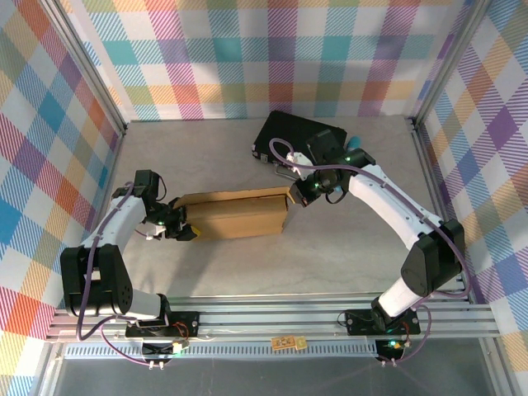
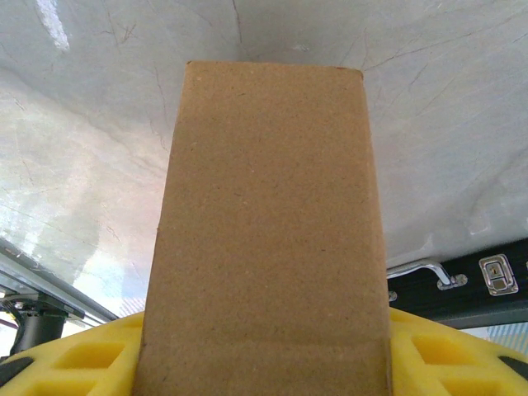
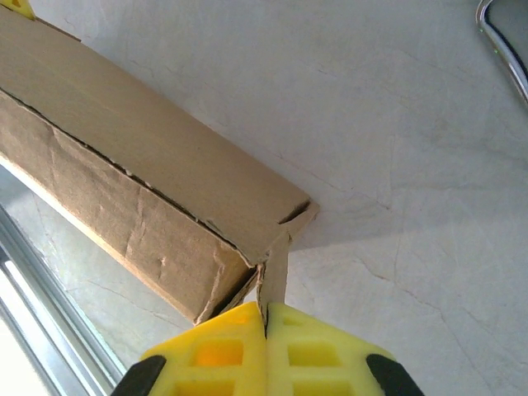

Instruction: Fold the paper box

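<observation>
The paper box is a long, narrow brown cardboard shape lying across the middle of the table. My left gripper is at its left end. In the left wrist view the box runs away between the yellow fingers, which flank it on both sides with the jaws wide apart. My right gripper is at the box's right end. There, in the right wrist view, the gripper is shut on a thin upright flap at the corner of the box.
A black hard case with metal latches lies at the back, just behind the right arm. An aluminium rail runs along the table's near edge. Plaid walls enclose the table.
</observation>
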